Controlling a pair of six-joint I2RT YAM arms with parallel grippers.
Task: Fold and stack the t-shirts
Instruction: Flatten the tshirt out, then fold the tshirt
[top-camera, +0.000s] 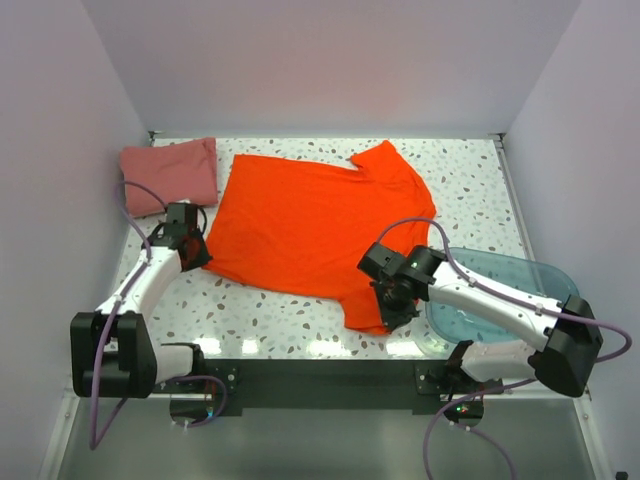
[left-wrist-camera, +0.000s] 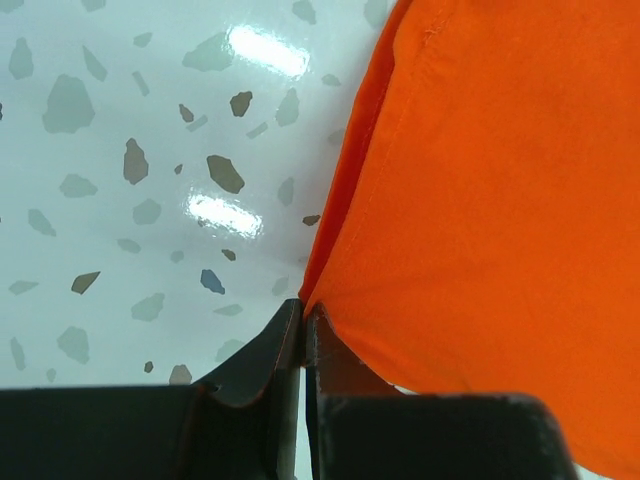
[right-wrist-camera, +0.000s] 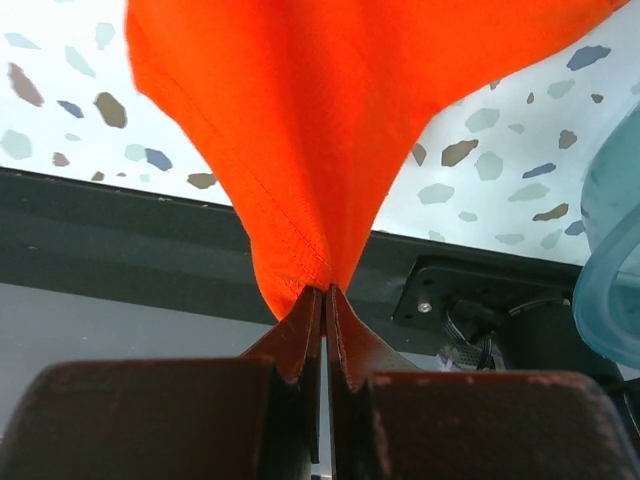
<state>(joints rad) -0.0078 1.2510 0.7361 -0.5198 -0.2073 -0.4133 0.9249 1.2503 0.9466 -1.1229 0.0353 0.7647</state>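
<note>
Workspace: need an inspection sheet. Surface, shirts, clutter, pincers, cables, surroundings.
Surface: speckled table, glossy, glare spots.
Job's things: orange t-shirt spread flat; pink t-shirt folded, far-left corner.
Clutter: blue tub, near-right edge.
Pincers: left pincer shut on orange t-shirt's left edge; right pincer shut on its near-right corner.
Cables: purple cables, loose loops left and right.
Surroundings: plain walls on three sides.

The left fingers (left-wrist-camera: 262, 365) are pressed together, their tips pinching the orange-red t-shirt (left-wrist-camera: 490, 220) at a corner of its edge. The shirt fills the right side of the view, with a stitched hem along its left border. To its left lies the speckled white bench (left-wrist-camera: 110, 200), which carries two glare spots.
</note>
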